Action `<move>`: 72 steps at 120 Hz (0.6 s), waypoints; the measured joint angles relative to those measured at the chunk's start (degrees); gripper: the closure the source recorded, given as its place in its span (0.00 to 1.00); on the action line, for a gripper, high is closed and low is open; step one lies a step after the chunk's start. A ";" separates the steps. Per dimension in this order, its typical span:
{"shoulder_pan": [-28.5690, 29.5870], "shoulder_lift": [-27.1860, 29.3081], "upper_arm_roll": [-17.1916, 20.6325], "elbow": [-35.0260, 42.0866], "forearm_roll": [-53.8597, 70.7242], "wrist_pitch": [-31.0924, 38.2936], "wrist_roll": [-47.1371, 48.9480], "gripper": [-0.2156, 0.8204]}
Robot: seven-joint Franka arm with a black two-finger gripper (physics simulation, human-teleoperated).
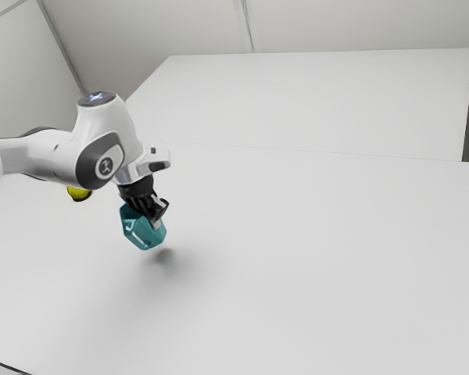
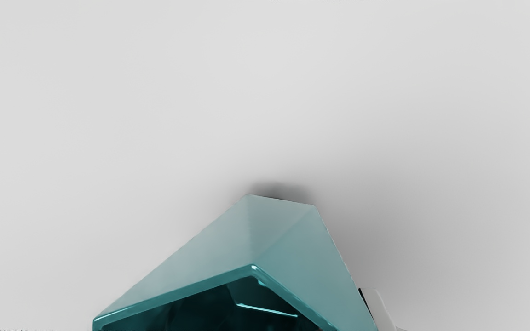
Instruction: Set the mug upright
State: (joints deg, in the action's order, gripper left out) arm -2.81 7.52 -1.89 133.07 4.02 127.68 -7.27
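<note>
From afar, I hold the teal mug [image 1: 143, 233] pinched in my hand [image 1: 158, 216], tilted just above the tabletop [image 1: 313, 266]; lifting looks done, straightening and setting down remain.

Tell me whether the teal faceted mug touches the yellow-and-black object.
Apart. In the exterior view, white tabletop shows plainly between the mug and the yellow-and-black object beneath the arm's outline.

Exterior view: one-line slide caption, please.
Franka gripper holding the teal mug tilted above the white table, a yellow object partly hidden by the arm.
</note>
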 joint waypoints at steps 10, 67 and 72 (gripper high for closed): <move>-0.10 -0.37 -0.02 0.15 0.22 0.59 1.99 0.96; -0.57 -4.06 -0.05 0.13 0.80 1.60 9.46 0.96; -0.59 -4.35 -0.05 0.12 0.86 1.62 9.88 0.96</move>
State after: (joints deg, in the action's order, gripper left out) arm -3.39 3.17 -1.94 133.19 4.88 129.30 2.62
